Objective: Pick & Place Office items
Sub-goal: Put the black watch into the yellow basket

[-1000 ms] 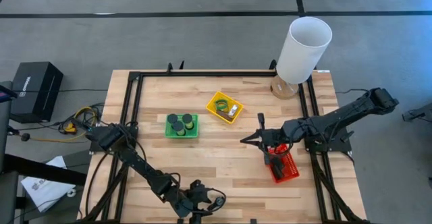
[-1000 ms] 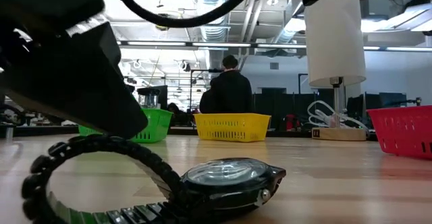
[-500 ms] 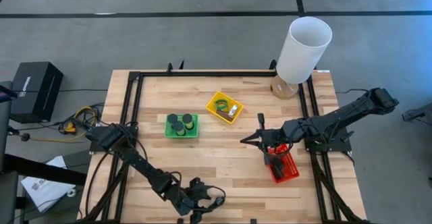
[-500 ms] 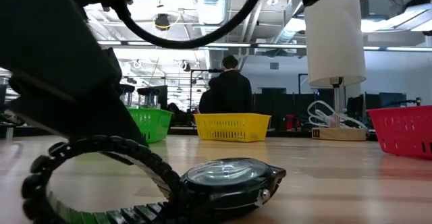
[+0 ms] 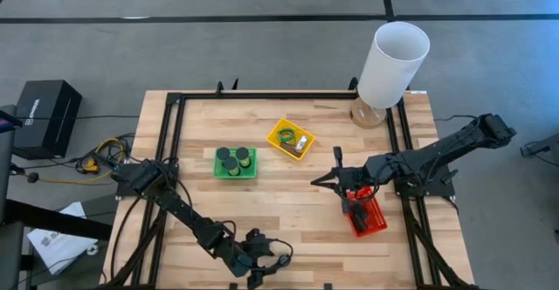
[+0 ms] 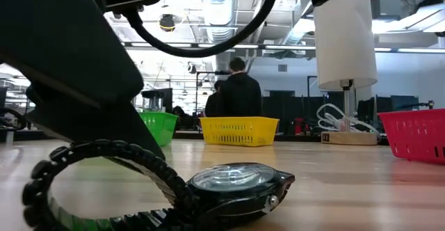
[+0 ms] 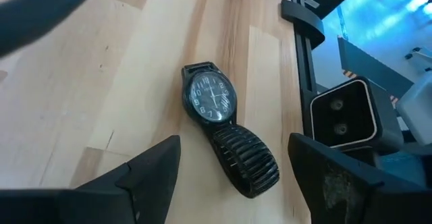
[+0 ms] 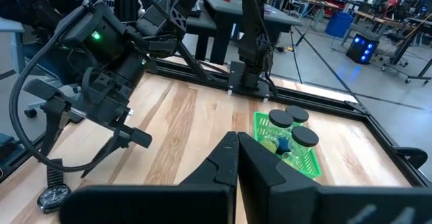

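a black wristwatch [image 7: 226,135] with dark dial and ribbed band lies flat on the counter [image 7: 81,102], near its front edge rail. left gripper [image 7: 233,177] fingers spread wide above the watch, holding nothing. right gripper [image 8: 237,158] fingers closed, empty, by the red tray [image 5: 368,217].

Wooden table [image 5: 288,198] bordered by a black metal frame [image 5: 262,95]. Green mesh tray [image 5: 250,171] sits left of centre; yellow mesh tray [image 5: 281,144] lies beside it, rotated; red mesh tray [image 5: 374,222] is well apart, toward the right edge. Tall white cylinder [image 5: 393,63] stands on a round wooden base [image 5: 365,117] (far right corner). A person [image 6: 236,92] stands in the room beyond.
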